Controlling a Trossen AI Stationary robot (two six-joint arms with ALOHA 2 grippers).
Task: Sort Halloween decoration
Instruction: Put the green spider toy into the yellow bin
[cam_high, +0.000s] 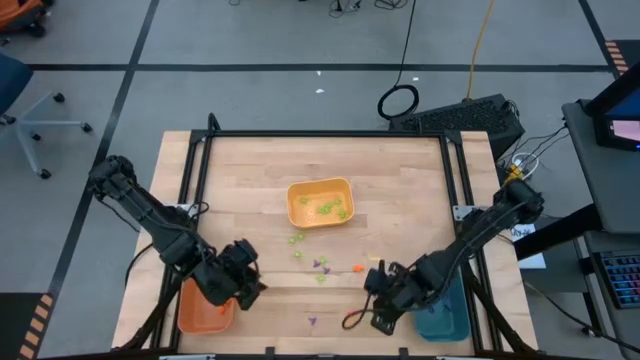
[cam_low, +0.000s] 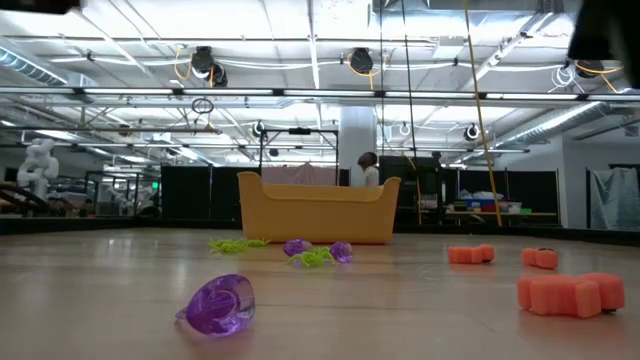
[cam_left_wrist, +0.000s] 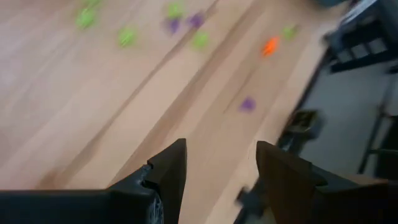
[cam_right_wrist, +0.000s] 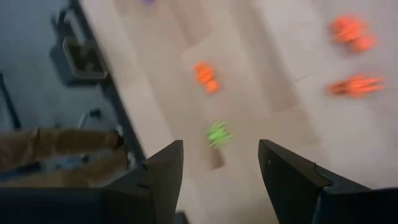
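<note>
Loosely scattered between the yellow tray (cam_high: 320, 203) and the table's near edge, the small pieces (cam_high: 318, 264) could skid away if the left gripper (cam_left_wrist: 221, 168) or right gripper (cam_right_wrist: 221, 165), both spread and empty, descends off-centre

Orange tray (cam_high: 200, 312) half-hidden under left arm; tiny pieces (cam_left_wrist: 126, 37) blurred.

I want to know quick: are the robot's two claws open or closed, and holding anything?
Left gripper: open, holding nothing.
Right gripper: open, holding nothing.
</note>
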